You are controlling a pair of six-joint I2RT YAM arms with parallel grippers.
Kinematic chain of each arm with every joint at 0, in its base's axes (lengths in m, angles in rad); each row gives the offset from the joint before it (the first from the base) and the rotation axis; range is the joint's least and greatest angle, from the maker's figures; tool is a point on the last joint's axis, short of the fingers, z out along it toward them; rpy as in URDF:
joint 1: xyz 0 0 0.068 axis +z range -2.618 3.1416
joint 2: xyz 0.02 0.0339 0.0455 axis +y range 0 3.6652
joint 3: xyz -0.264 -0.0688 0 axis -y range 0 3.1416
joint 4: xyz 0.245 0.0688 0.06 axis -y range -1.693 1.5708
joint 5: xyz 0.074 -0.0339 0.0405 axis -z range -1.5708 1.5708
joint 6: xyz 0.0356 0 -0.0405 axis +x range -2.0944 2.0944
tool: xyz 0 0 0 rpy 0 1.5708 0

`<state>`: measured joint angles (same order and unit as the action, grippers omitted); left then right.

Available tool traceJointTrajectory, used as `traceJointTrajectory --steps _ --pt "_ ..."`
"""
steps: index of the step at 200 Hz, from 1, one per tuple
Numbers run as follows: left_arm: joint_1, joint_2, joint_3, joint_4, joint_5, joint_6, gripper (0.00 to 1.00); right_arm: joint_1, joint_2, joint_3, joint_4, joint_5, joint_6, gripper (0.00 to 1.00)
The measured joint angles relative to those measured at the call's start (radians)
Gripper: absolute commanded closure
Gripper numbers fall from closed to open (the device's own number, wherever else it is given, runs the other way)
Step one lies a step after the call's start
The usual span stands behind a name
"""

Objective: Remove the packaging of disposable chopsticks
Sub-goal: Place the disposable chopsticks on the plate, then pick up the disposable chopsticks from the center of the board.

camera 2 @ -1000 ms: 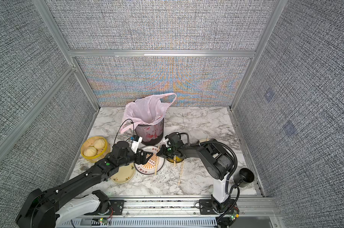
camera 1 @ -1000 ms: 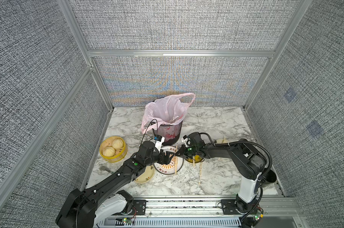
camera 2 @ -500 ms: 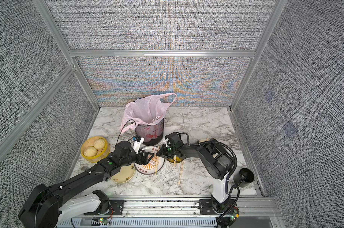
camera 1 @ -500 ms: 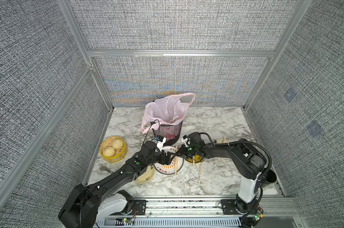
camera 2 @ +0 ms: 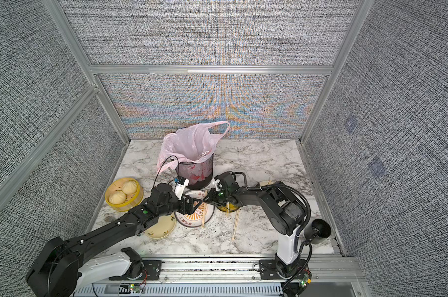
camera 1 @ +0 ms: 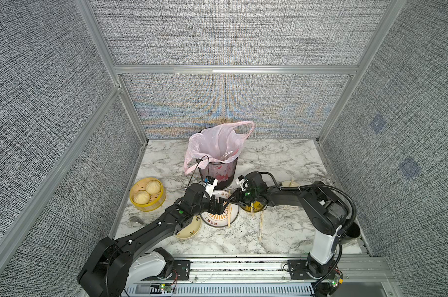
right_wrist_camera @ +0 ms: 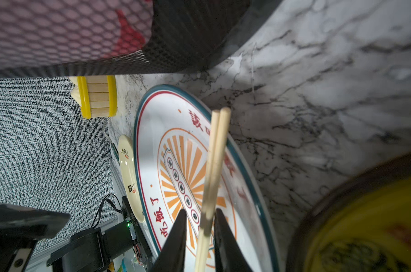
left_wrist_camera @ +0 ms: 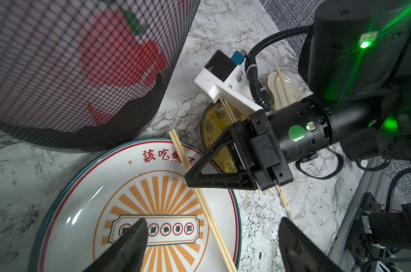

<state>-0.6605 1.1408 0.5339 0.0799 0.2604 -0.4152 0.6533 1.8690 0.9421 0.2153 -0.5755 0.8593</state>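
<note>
Chopsticks [left_wrist_camera: 211, 223] across red-lettered 該吃飯了 plate [left_wrist_camera: 77, 188]

Centre is tight: mesh bin [camera 1: 219, 174] just behind the plate [camera 1: 215, 221], yellow bowl [camera 1: 256, 207] beside it, left gripper [camera 1: 222, 206] and right gripper [camera 1: 233, 200] nose to nose above. Bare table [camera 1: 282, 164] right of the bin and along the front.

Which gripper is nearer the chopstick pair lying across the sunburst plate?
Right. The right gripper straddles the chopstick pair, a finger each side; the left gripper hovers wide open over the sunburst plate, short of it.
</note>
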Motion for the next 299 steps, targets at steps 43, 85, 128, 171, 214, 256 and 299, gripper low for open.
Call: traceJointTrajectory --steps 43,85,128,171,214,256,299 --pt "-0.005 0.000 0.003 0.000 0.000 0.001 0.14 0.000 -0.020 -0.002 -0.026 0.004 -0.014 0.73" --pt "-0.005 0.002 0.003 0.000 0.000 0.003 0.14 0.003 -0.045 -0.006 -0.064 0.023 -0.029 0.72" --pt "-0.005 0.003 0.004 0.000 -0.001 0.003 0.12 0.029 -0.150 -0.018 -0.154 0.109 -0.071 0.66" --pt "-0.016 -0.031 -0.025 0.030 0.027 -0.011 0.00 0.067 -0.312 -0.055 -0.273 0.238 -0.119 0.02" --pt "-0.060 -0.127 -0.067 0.057 0.064 -0.011 0.00 0.158 -0.588 -0.135 -0.429 0.493 -0.189 0.01" --pt "-0.131 -0.162 -0.103 0.062 0.081 -0.012 0.00 0.165 -0.935 -0.358 -0.467 0.718 -0.261 0.01" --pt "-0.233 -0.158 -0.121 0.122 0.094 -0.023 0.00 0.144 -1.203 -0.519 -0.549 0.837 -0.281 0.01"
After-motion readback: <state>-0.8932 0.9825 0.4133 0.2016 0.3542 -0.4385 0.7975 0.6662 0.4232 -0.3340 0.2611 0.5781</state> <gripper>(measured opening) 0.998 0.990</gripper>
